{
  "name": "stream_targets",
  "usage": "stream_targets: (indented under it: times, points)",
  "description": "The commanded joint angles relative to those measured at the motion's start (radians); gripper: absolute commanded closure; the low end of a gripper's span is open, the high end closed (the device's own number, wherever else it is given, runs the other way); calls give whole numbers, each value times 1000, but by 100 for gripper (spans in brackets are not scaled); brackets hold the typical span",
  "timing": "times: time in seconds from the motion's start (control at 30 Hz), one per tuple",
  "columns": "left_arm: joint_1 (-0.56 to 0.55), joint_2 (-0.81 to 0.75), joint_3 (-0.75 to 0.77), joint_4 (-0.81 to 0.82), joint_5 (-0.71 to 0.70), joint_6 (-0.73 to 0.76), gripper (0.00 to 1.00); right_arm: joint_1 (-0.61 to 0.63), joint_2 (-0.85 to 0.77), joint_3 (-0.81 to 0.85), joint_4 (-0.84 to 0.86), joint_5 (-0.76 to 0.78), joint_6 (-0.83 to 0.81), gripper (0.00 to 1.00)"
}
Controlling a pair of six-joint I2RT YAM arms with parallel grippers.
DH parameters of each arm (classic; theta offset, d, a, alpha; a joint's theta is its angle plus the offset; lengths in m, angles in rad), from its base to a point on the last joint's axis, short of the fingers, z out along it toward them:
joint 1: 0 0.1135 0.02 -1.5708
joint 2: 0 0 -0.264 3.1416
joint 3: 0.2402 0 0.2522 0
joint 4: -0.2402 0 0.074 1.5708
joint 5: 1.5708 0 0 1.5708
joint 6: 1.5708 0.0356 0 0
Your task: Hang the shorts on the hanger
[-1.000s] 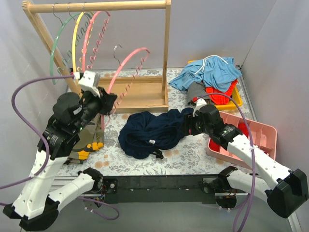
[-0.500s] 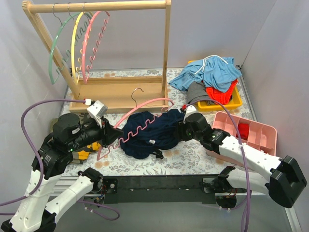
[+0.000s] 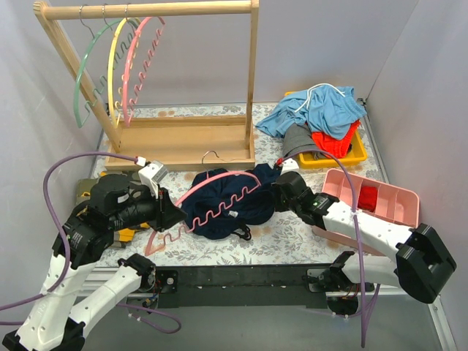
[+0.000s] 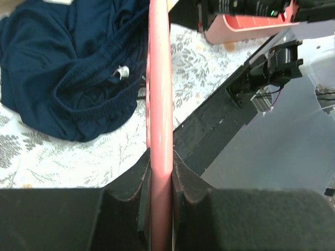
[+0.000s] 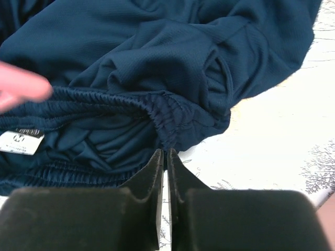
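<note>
The dark navy shorts (image 3: pixel 213 221) lie crumpled on the floral table in front of the rack. The pink hanger (image 3: pixel 191 190), arched with a wavy lower bar, is held slanted above them with its metal hook pointing toward the rack. My left gripper (image 3: pixel 162 212) is shut on the hanger's left end, and the pink bar (image 4: pixel 159 78) runs straight out between the jaws (image 4: pixel 159 162). My right gripper (image 3: pixel 272 191) sits at the shorts' right edge. Its jaws (image 5: pixel 166 152) are shut at the gathered elastic waistband (image 5: pixel 167 112).
A wooden rack (image 3: pixel 146 10) at the back left carries a green hanger (image 3: pixel 82 80), a yellow hanger (image 3: pixel 112 66) and another pink hanger (image 3: pixel 130 66). A yellow bin (image 3: pixel 344 155) holds a light-blue garment (image 3: pixel 322 106). A pink tray (image 3: pixel 391 201) stands at the right. Camouflage cloth (image 3: pixel 126 232) lies under my left arm.
My left arm has carried the pink hanger down from beside the rack and holds it above the shorts. My right gripper moved down to the waistband and closed.
</note>
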Motion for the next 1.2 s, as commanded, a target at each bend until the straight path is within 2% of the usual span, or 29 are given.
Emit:
stream_targets:
  times: [0.0, 0.2, 0.5, 0.7, 0.93, 1.17]
  points:
    - [3, 0, -25, -6, 41, -14, 100, 2, 29, 82, -15, 71, 4, 95]
    - [1, 11, -37, 0, 48, -13, 100, 3, 38, 146, -74, 95, 1, 99]
    - [-5, 129, 25, 59, 61, 33, 100, 6, -7, 257, -158, 102, -31, 99]
    - [-3, 149, 13, 203, 77, 56, 100, 9, -10, 340, -204, 115, -53, 99]
    - [-5, 103, -122, 429, 108, 110, 100, 8, 21, 420, -243, 125, -76, 99]
    - [-6, -11, -362, 686, 145, 191, 100, 8, 58, 464, -263, 117, -85, 99]
